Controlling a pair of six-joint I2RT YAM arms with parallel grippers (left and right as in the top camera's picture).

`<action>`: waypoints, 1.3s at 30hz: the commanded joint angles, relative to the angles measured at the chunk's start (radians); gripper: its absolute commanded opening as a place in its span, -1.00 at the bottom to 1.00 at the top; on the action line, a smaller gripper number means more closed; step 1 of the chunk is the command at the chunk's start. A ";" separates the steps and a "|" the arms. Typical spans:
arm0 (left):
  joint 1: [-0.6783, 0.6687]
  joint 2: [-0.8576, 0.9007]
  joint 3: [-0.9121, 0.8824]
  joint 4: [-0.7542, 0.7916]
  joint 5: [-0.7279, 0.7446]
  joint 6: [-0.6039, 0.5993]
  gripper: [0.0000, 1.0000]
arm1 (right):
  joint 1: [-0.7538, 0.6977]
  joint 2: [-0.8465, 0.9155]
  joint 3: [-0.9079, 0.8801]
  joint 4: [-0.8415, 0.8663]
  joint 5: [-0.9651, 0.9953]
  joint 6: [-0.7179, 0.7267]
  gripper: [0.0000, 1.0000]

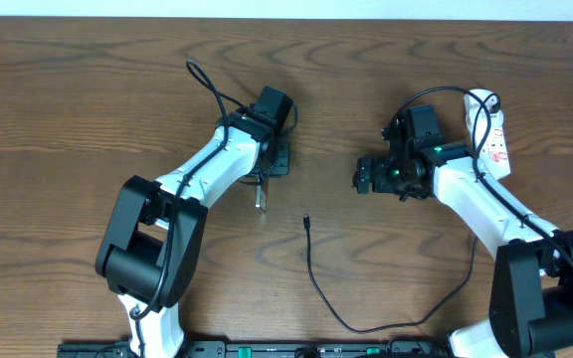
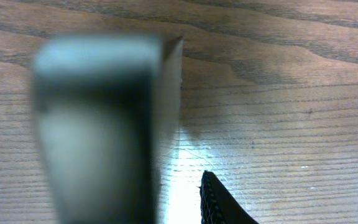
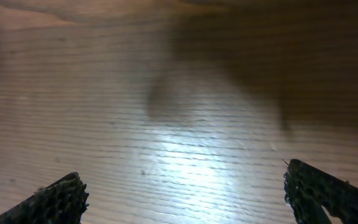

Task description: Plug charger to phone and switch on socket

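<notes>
Though the left jaws' hold on the phone point(image 1: 261, 197) at their tips was unclear, the released right jaws needed to pinch the charger point(image 1: 307, 225) behind its tip, lying between both jaws.

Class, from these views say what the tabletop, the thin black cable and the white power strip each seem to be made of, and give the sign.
Table: wood or wood-look laminate, brown with a slight sheen; flowing grain lines show. Charger: probably rubber- or plastic-sheathed cable, black; it lies in loose curves. Socket: likely hard moulded plastic, smooth white with red print.
</notes>
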 commanded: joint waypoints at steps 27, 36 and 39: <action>-0.001 0.058 0.004 -0.007 0.012 -0.006 -0.80 | 0.003 0.002 0.002 0.013 -0.115 -0.015 0.99; 0.039 0.029 0.007 0.003 0.078 -0.024 -0.86 | 0.066 0.002 0.006 0.011 -0.118 -0.011 0.29; 0.094 -0.011 0.008 0.031 0.248 -0.024 -0.86 | 0.118 0.002 0.031 -0.024 -0.117 -0.002 0.20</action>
